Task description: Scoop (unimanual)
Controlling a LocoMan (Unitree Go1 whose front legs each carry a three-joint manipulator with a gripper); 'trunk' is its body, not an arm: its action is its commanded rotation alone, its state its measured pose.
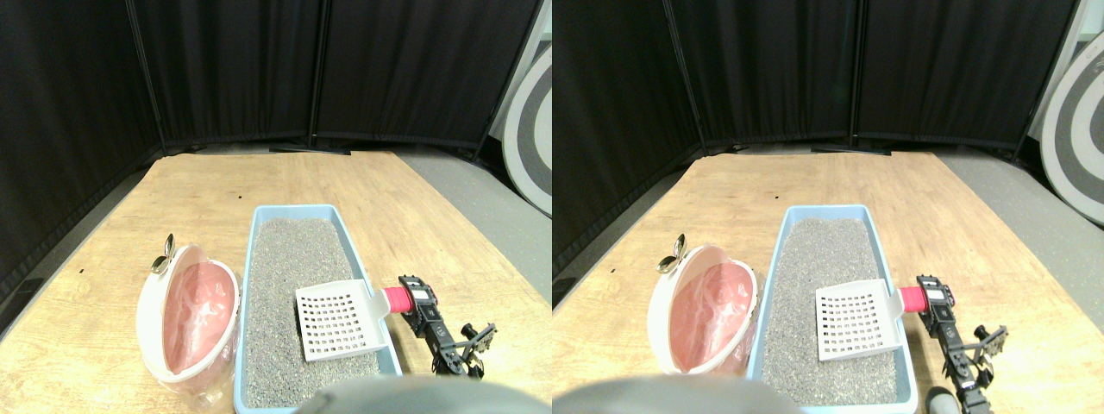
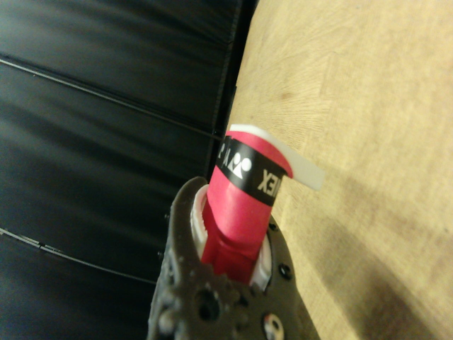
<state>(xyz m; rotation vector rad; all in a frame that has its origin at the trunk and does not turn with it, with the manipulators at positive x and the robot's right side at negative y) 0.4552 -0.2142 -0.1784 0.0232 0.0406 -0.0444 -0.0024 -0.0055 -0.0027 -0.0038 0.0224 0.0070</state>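
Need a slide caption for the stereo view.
Right tool holding white slotted scoop over grey litter in blue tray, pink-lined bin beside it.

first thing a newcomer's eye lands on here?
Probably the white slotted scoop lying on grey litter in the light blue tray, its red-wrapped handle held by the right gripper at the tray's right rim. Next, the white bin with a pink liner, tilted against the tray's left side.

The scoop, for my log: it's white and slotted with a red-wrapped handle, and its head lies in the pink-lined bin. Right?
Not quite: the scoop has its head over the litter in the blue tray, not in the pink-lined bin beside it. The stereo pair view shows this.
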